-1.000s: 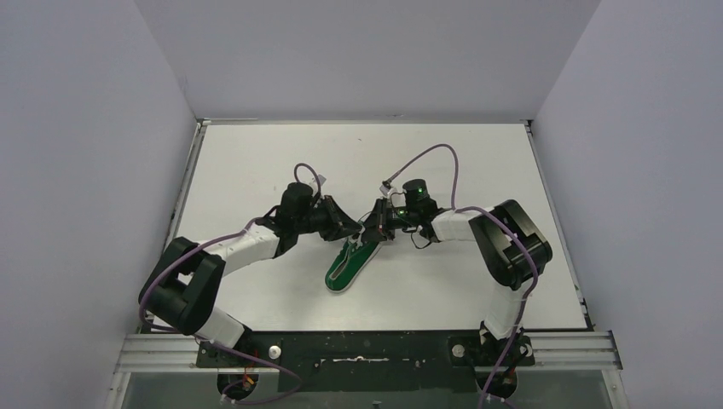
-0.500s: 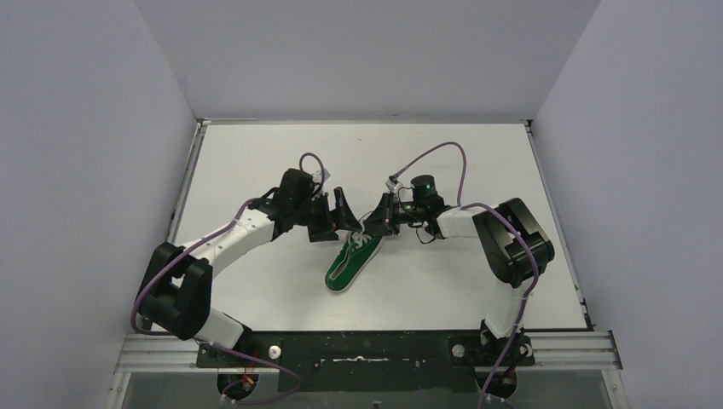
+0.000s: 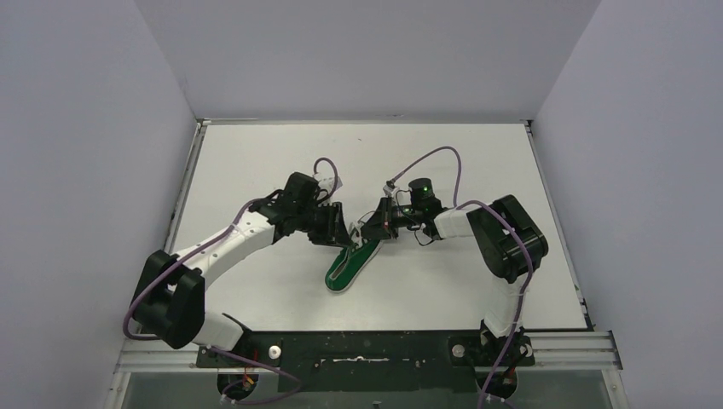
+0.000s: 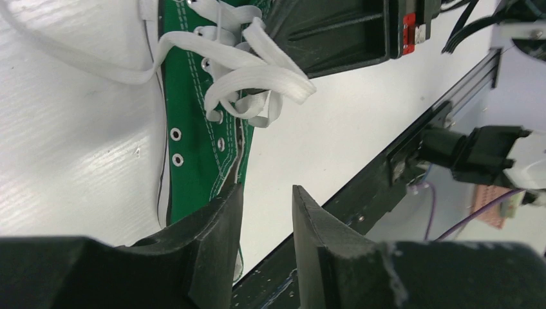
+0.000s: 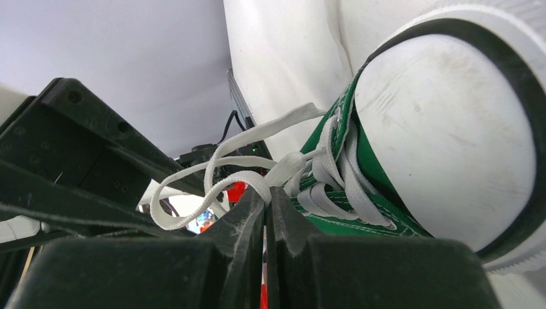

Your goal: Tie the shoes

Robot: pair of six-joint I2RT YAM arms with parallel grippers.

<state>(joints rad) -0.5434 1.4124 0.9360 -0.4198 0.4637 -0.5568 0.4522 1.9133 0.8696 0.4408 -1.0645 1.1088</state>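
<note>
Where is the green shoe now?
In the top view the green shoe lies near the table's middle, its toe end close to the left tool and the right tool.

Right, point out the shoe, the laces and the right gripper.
shoe (image 3: 343, 271), top view, on its insole
laces (image 4: 270, 77), left wrist view, on a loop
right gripper (image 5: 266, 196), right wrist view, between fingertips
</note>
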